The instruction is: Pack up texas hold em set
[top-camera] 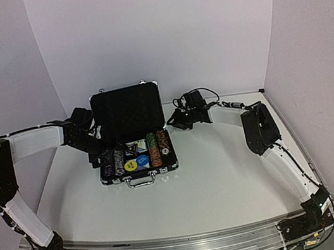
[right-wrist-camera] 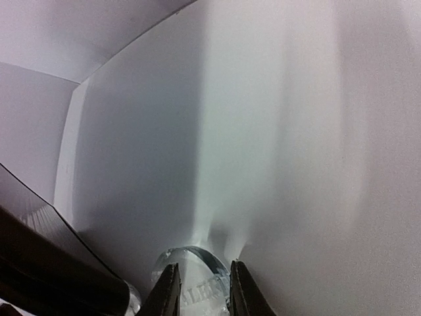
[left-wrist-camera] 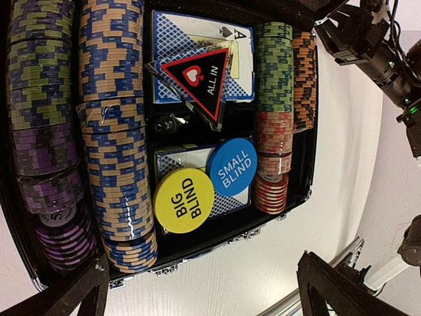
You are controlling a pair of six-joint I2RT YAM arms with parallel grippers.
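Several rows of striped poker chips fill the open case, which sits at the middle of the surface with its lid upright. Loaded like this it is probably heavy and rigid. It is better shut by pushing the lid's top edge than lifted, and the handle on the near side serves for carrying. Between the chip rows lie blue card decks, the black triangular marker, the yellow button and the blue button.

The right end effector, just beside the case's right side, is closing around a pale round disc whose lettering is only partly legible. The disc looks thin, hard and slippery, so it could pivot in a light pinch. The left end effector hangs released, spread wide above the chips.
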